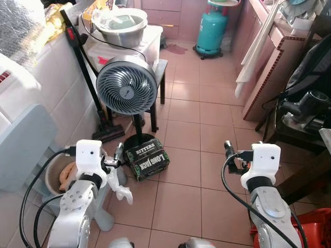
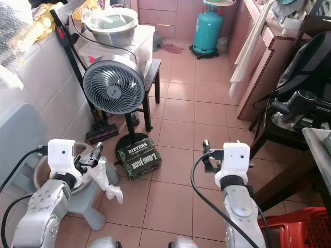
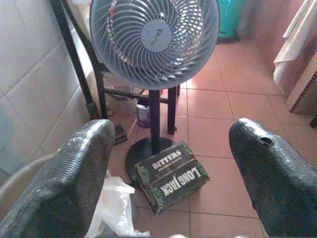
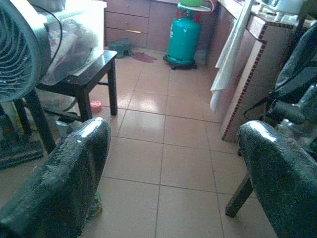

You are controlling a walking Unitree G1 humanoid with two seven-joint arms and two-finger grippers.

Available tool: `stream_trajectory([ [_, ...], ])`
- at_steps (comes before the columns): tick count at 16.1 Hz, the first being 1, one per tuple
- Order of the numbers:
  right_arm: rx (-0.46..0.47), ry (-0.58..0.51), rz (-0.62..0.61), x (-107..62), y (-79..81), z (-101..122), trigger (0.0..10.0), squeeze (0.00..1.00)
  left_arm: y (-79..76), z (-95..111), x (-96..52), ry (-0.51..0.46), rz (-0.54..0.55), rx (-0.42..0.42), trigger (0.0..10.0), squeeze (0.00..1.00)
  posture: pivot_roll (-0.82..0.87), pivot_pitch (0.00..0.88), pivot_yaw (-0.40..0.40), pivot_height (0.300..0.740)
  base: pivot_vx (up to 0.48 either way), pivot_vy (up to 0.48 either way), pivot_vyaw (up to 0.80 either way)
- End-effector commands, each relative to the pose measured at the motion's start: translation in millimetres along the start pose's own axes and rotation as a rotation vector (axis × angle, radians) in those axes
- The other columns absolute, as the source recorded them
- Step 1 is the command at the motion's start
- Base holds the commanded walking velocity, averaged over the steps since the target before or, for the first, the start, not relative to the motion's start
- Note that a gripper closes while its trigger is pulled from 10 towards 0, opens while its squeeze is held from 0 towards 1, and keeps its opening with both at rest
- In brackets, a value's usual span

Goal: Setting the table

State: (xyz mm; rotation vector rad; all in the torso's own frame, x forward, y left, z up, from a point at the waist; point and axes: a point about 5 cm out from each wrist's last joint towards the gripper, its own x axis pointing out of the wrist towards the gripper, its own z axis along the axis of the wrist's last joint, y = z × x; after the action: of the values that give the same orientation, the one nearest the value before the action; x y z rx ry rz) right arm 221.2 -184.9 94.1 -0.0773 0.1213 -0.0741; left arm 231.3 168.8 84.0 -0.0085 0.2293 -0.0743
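Both arms are raised in front of me over a tiled kitchen floor (image 1: 191,129). My left gripper (image 1: 118,155) hangs low on the left, above a white plastic bag (image 1: 121,189). In its wrist view the left gripper (image 3: 171,131) is open, with nothing between its fingers (image 3: 84,163). My right gripper (image 1: 228,151) is held out on the right over bare tiles. It is open too, and the right gripper (image 4: 173,129) is empty in its wrist view. A grey table corner (image 2: 319,138) shows at the right edge.
A standing fan (image 1: 126,87) and a black carton (image 1: 147,158) lie just ahead on the left, by a black stool with a metal bowl (image 1: 121,23). A teal gas cylinder (image 1: 211,31) stands at the far end. Dark furniture with a bag (image 1: 310,67) lines the right.
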Motion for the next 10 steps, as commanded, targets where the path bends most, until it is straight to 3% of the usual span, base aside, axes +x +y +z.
stream_trajectory([
  [1,0.023,-0.013,0.003,-0.3,1.2,4.7,10.0,0.0,0.6,5.3,-0.5,-0.016,0.003,0.003,10.0,0.0,-0.01,0.0,-0.008,0.74,0.0,0.0,0.0],
  [5,0.03,0.011,0.0,-3.7,3.3,0.7,10.0,0.0,-0.4,6.3,4.8,0.0,-0.009,-0.018,10.0,0.0,-0.03,0.0,0.005,0.74,0.0,0.0,-0.46],
  [7,0.036,0.005,-0.02,-3.0,0.3,0.7,10.0,0.0,-3.8,7.9,8.8,-0.002,-0.014,-0.016,10.0,0.0,-0.03,0.0,0.015,0.74,-0.257,0.0,-0.67],
  [10,0.034,-0.013,-0.019,1.1,2.8,3.8,10.0,0.0,-3.8,12.0,13.5,0.0,-0.017,-0.013,10.0,0.0,-0.02,0.0,0.031,0.74,-0.261,0.082,0.0],
])
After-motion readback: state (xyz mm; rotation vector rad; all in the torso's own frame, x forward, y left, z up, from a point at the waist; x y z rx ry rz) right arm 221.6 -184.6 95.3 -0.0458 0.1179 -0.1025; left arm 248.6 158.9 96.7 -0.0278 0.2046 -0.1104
